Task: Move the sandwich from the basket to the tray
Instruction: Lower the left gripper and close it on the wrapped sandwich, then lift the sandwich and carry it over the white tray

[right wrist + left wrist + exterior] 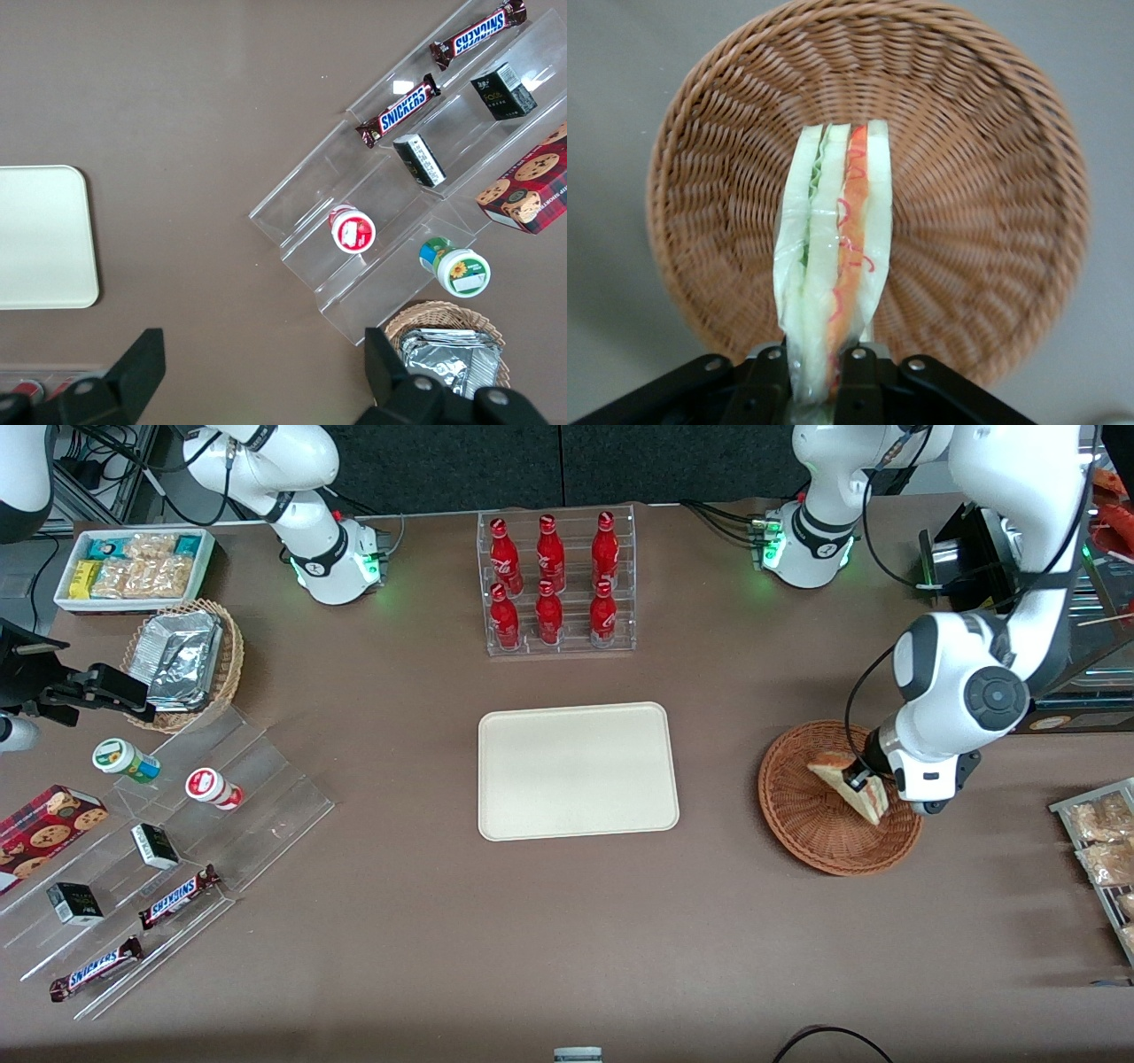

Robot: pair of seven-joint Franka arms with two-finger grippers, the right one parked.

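The sandwich [852, 786] is a pale wedge with red and green filling, held over the reddish-brown wicker basket [811, 824] toward the working arm's end of the table. My left gripper [861, 779] is shut on it from above. In the left wrist view the fingers [769, 382] clamp the wrapped sandwich [833, 266] at one end, and it hangs a little above the basket's floor [974, 204]. The cream tray [577, 771] lies bare in the middle of the table; its corner shows in the right wrist view [44, 235].
A clear rack of red bottles [555, 583] stands farther from the front camera than the tray. A tan wicker basket of foil packets [188, 662], a white bin of snacks [133, 567] and a clear stepped shelf with snacks [159, 859] lie toward the parked arm's end. Snack packets [1103, 841] sit near the basket.
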